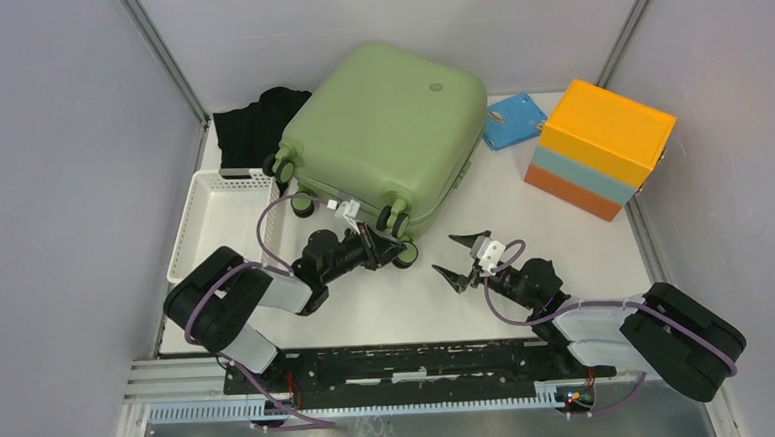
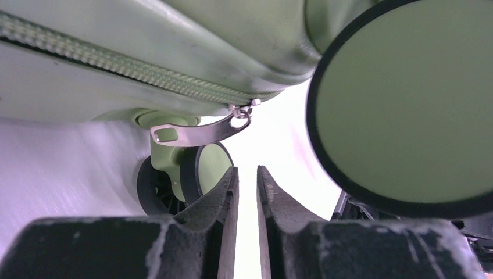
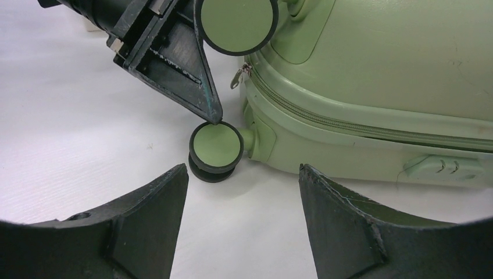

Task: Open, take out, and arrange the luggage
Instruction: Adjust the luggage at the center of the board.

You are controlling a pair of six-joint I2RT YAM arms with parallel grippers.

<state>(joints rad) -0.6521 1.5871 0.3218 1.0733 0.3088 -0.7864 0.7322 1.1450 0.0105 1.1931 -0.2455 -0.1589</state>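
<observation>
Tabletop (image 1: 368, 300) space is being occupied by the unopened luggage (image 1: 388, 118); its zipper pull (image 2: 197, 133) is being targeted by the narrow, empty left claw (image 2: 247, 171); the right claw (image 1: 443, 253) is being held wide.

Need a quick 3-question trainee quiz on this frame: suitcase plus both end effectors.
1. True or false: the suitcase is closed.
2. Short answer: what does the right end effector hold?
3. Which is nearest the zip pull? A) left end effector B) right end effector C) neither, both are equally far away

Key:
1. True.
2. Nothing; its jaws stand wide open over bare table.
3. A.
</observation>
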